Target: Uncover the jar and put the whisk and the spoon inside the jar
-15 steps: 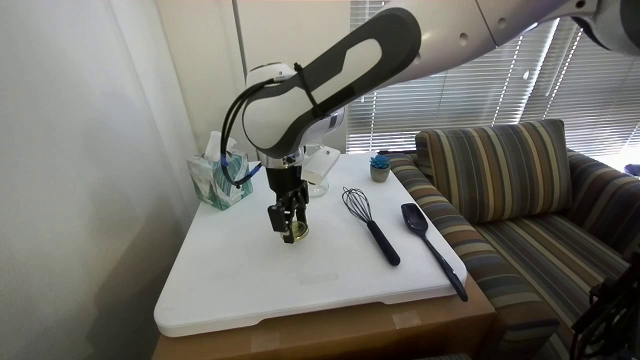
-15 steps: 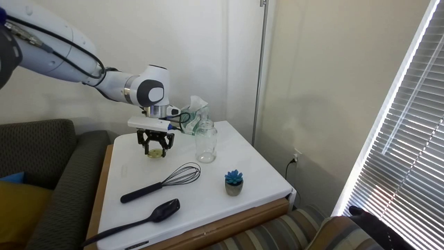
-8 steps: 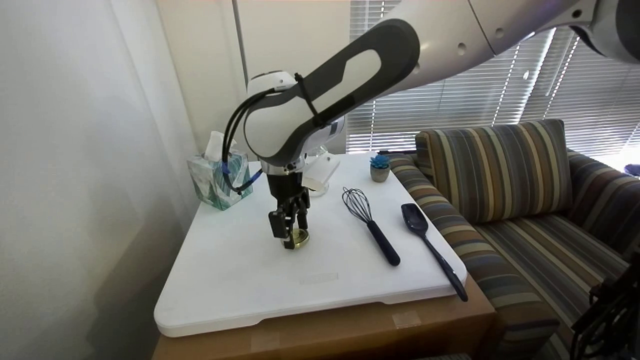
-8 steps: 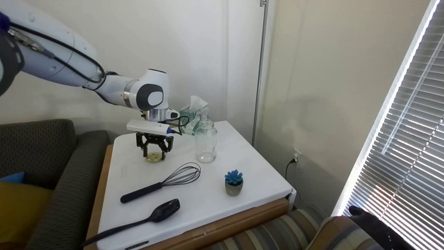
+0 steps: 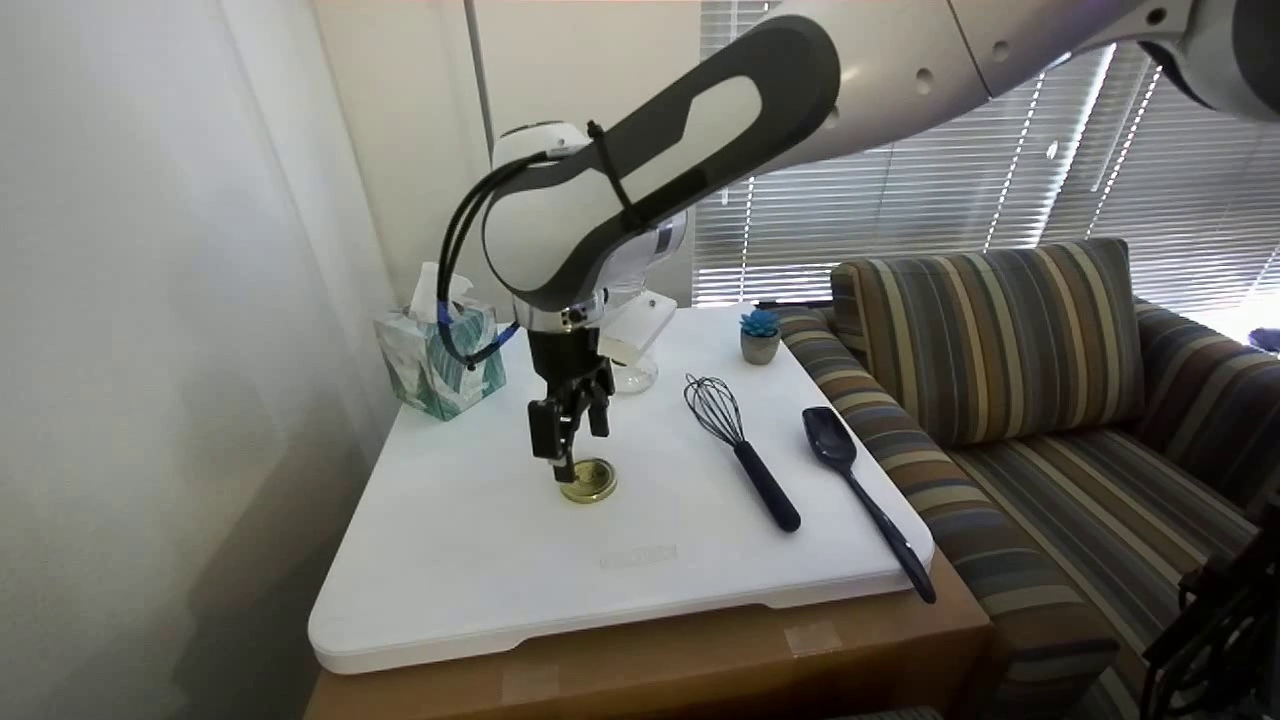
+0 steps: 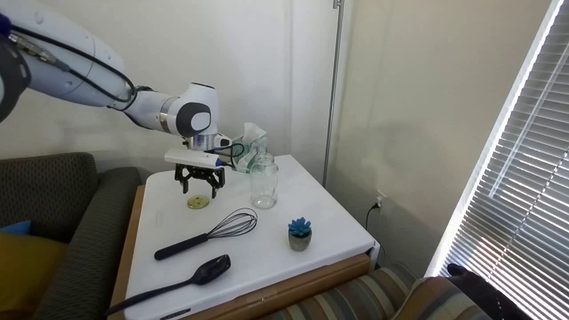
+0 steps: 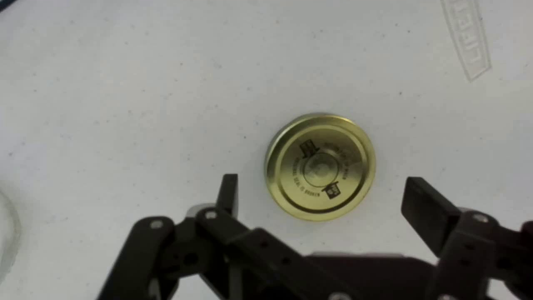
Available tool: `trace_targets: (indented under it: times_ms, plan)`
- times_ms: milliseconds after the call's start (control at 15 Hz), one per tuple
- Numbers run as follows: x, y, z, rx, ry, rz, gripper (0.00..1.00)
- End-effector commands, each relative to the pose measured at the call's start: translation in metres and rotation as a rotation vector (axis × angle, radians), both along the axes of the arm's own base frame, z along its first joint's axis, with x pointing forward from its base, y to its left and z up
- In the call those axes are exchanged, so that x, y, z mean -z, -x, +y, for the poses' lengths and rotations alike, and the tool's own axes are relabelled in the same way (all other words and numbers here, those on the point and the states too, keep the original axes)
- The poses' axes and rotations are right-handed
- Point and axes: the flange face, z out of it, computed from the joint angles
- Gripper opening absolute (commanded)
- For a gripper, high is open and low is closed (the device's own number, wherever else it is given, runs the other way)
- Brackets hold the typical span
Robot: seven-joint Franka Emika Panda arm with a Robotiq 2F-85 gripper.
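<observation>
The jar (image 6: 264,182) stands upright and uncovered on the white table in an exterior view; my arm mostly hides it in an exterior view (image 5: 636,376). Its gold lid (image 6: 198,202) lies flat on the table, apart from the jar. My gripper (image 6: 200,194) is open and empty just above the lid; in the wrist view the lid (image 7: 320,167) shows between and slightly ahead of the open fingers (image 7: 322,189). The whisk (image 5: 767,487) and the black spoon (image 5: 829,437) lie on the table in both exterior views. The spoon's handle end overhangs the table edge.
A teal tissue box (image 5: 440,365) stands at the back by the wall. A small potted blue succulent (image 6: 299,235) stands near the table edge (image 6: 338,258). A striped armchair (image 5: 990,350) adjoins the table.
The gripper went down with the lid between its fingers, then opened and rose. The lid now rests on the table, released. The jar, whisk and spoon have not moved.
</observation>
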Motion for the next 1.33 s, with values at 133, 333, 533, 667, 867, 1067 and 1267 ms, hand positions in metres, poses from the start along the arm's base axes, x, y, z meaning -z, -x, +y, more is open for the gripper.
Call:
trace_targets:
  times_ms: [133,333,533,667,867,1067,1267]
  plan:
    - [-0.072,-0.008,-0.015,-0.022,-0.019,0.039,1.00]
    - [-0.133,-0.003,-0.015,-0.069,-0.020,0.085,1.00]
    - [-0.187,0.009,-0.016,-0.121,-0.034,0.158,1.00]
    - [-0.215,0.016,-0.022,-0.111,-0.046,0.187,1.00]
    - [-0.238,0.021,-0.038,-0.074,-0.073,0.193,1.00]
    - [-0.242,0.030,-0.054,-0.029,-0.095,0.185,1.00]
    - [-0.237,0.035,-0.065,0.030,-0.024,0.113,1.00]
